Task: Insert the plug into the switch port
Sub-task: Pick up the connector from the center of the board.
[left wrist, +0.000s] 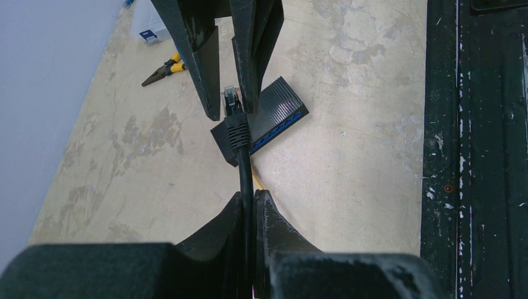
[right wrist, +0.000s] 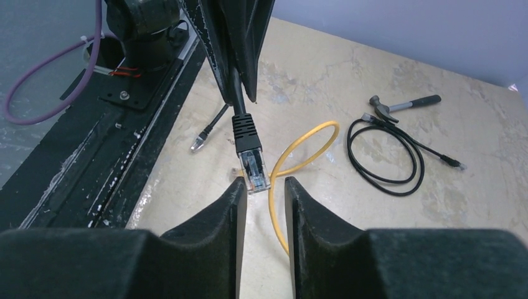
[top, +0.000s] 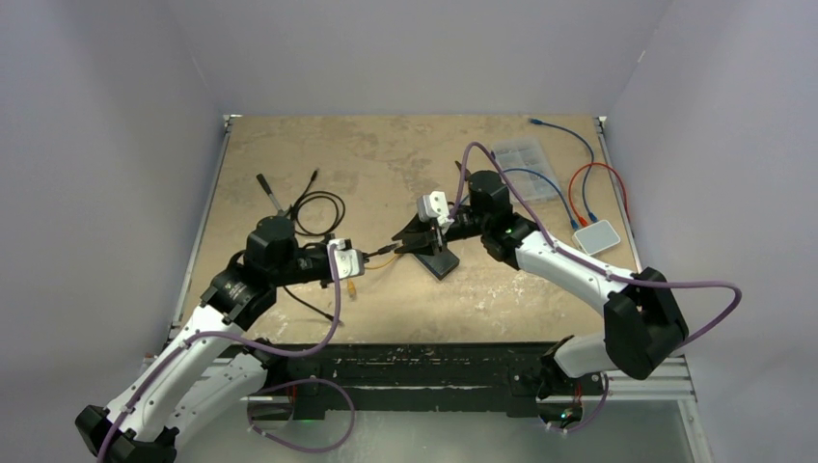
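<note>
Black ribbed switch box (left wrist: 283,103) sits on table (top: 386,154), midway between side edges; left gripper (left wrist: 249,208) pinches black cable (left wrist: 245,168) behind clear-tipped plug (right wrist: 252,167). Plug's long axis runs straight into right gripper (right wrist: 261,190), jaws spread either side.

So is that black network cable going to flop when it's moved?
The short stub of black network cable past the left pincer should hold stiff; it stands straight. Its moulded boot likely stiffens the plug end further.

plug (left wrist: 232,99) just left of switch (left wrist: 283,106)
</note>
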